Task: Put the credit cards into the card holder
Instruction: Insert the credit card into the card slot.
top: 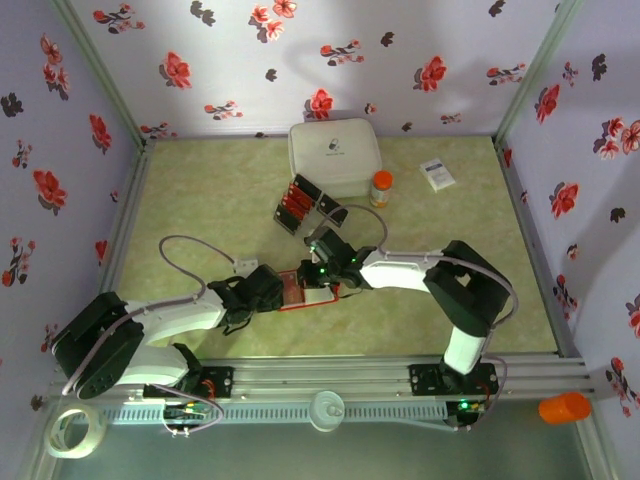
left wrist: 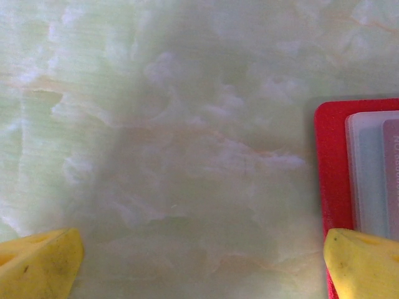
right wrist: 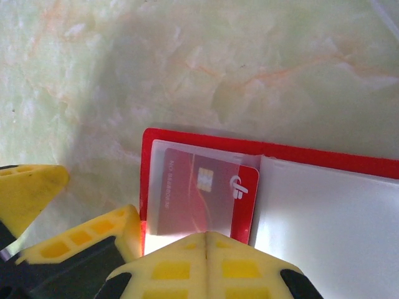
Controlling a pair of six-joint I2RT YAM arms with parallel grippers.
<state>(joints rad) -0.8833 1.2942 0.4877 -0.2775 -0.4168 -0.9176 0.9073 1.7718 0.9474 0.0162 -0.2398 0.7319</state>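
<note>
Holding one credit card (right wrist: 194, 196), one open card holder (right wrist: 324, 163)

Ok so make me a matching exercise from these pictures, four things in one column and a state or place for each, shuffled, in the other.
1 left tool
2 right tool
3 card holder
4 white lidded box

A jaws shut
B at the back of the table
C jaws wide apart
D red card partly in its pocket

Pairs: 1-C, 2-A, 3-D, 4-B
</note>
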